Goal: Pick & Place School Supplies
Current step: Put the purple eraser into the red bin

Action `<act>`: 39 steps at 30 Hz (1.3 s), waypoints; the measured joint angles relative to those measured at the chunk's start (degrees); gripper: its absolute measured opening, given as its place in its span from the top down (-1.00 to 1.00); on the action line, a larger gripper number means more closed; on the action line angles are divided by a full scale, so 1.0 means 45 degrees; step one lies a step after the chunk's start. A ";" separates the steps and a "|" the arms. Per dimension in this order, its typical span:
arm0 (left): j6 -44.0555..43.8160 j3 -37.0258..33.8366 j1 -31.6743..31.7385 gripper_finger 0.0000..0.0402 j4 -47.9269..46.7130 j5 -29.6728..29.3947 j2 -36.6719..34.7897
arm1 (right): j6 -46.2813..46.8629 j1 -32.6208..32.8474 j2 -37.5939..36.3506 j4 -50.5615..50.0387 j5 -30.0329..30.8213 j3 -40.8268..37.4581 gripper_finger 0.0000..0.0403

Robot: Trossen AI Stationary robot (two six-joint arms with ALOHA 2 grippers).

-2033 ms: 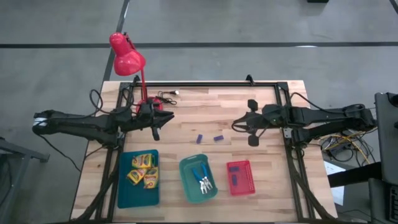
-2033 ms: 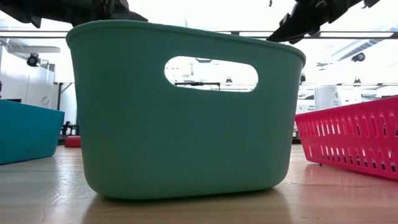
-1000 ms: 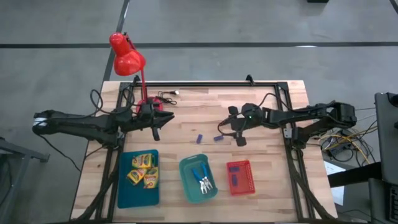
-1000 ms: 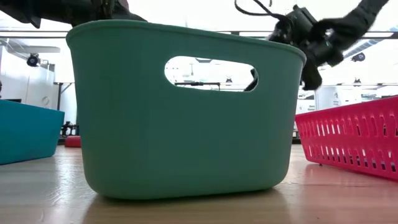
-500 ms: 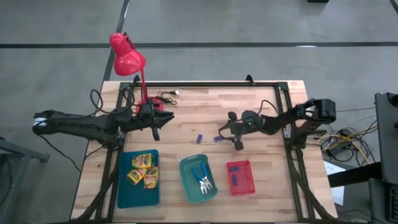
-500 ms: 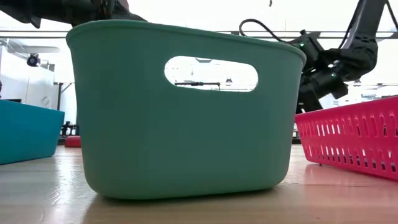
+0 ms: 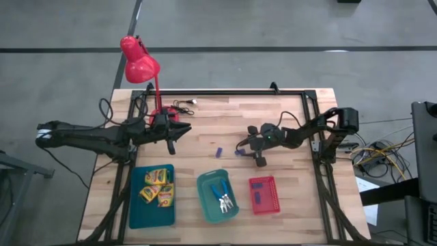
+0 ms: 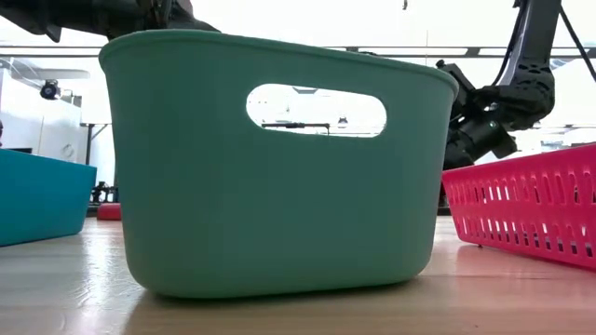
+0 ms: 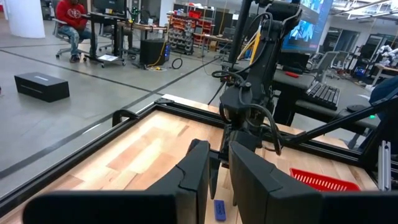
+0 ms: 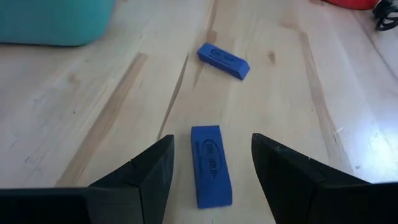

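Two purple blocks lie flat on the wooden table: one (image 7: pixel 219 152) nearer the middle, one (image 7: pixel 239 152) (image 10: pixel 211 165) to its right. My right gripper (image 7: pixel 250 147) (image 10: pixel 212 149) is low over the table and open. Its fingers stand on either side of the right-hand block and do not touch it. The other block (image 10: pixel 224 60) lies farther ahead. My left gripper (image 7: pixel 171 140) (image 9: pixel 219 177) hovers at the table's left, by the lamp's foot, shut and with nothing in it. Crayon boxes (image 7: pixel 156 186) lie in the teal tray (image 7: pixel 136 212). Blue-handled pliers (image 7: pixel 222 198) lie in the green tray (image 7: pixel 205 183).
A red desk lamp (image 7: pixel 140 65) stands at the far left, with cables by its foot. The teal, green and red trays (image 7: pixel 273 198) stand in a row along the near edge; the red one holds purple blocks. In the low view the green tray (image 8: pixel 279 167) hides most of the table.
My right gripper has come down toward the table and a little toward its left and near edges, onto the right-hand purple block. Its arm has folded lower and its fingers have opened. The blocks have not moved.
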 joint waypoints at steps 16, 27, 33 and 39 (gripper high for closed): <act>0.0000 0.0000 0.0000 0.67 -0.0004 0.0000 0.0000 | -0.0276 0.0000 0.0000 -0.2609 0.0039 0.0873 -0.04; 0.0000 0.0000 -0.0001 0.67 -0.0002 0.0000 0.0000 | -0.0300 0.0000 -0.0024 -0.4484 0.0067 0.1651 -0.04; 0.0000 0.0000 0.0000 0.67 -0.0003 0.0000 0.0000 | -0.0395 0.0005 -0.0024 -0.4548 0.0360 0.1724 -0.04; 0.0000 0.0000 -0.0002 0.67 -0.0002 0.0000 0.0000 | -0.0546 0.0005 -0.0029 -0.4783 0.0393 0.1704 0.03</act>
